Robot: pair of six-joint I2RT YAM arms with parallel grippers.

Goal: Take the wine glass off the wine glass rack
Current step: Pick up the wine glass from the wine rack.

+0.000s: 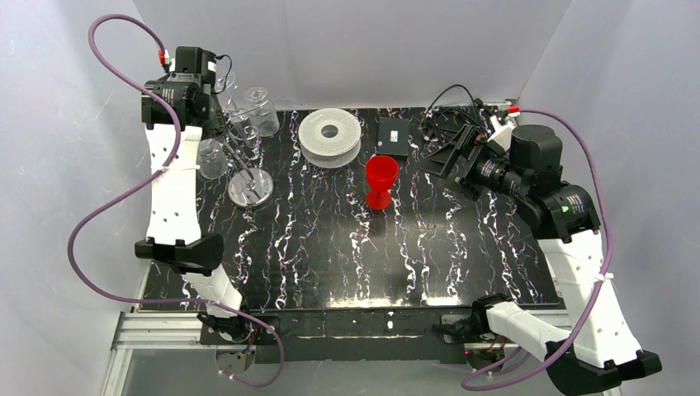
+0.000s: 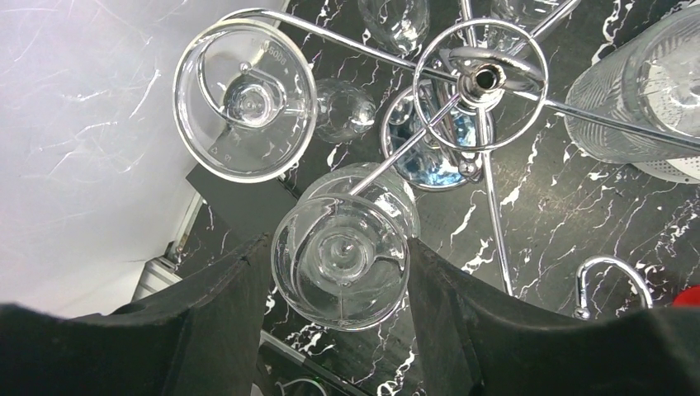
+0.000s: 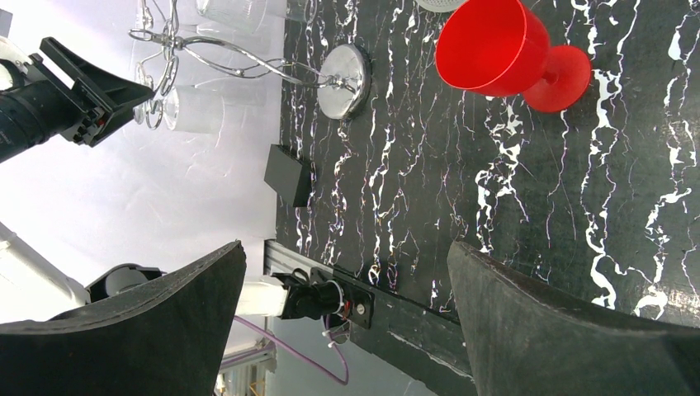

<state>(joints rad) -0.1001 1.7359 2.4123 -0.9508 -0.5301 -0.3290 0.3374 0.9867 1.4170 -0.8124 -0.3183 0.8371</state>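
Observation:
The wine glass rack (image 2: 483, 78) is a silver wire tree with curved arms; its chrome disc base (image 1: 251, 188) stands at the table's back left and also shows in the right wrist view (image 3: 343, 80). Clear glasses hang upside down from its arms. My left gripper (image 2: 341, 247) reaches down from above, its two fingers pressed against either side of the round foot of one hanging wine glass (image 2: 340, 285), which is still on its wire arm. In the top view the left gripper (image 1: 213, 124) is over the rack. My right gripper (image 3: 347, 256) is open and empty, held above the table's right side (image 1: 442, 157).
A second hanging glass (image 2: 245, 99) and a ribbed glass (image 2: 636, 91) hang close by. A red goblet (image 1: 381, 180) stands mid-table. A white ribbed spool (image 1: 330, 134) and a black box (image 1: 394, 136) lie at the back. White walls surround the table.

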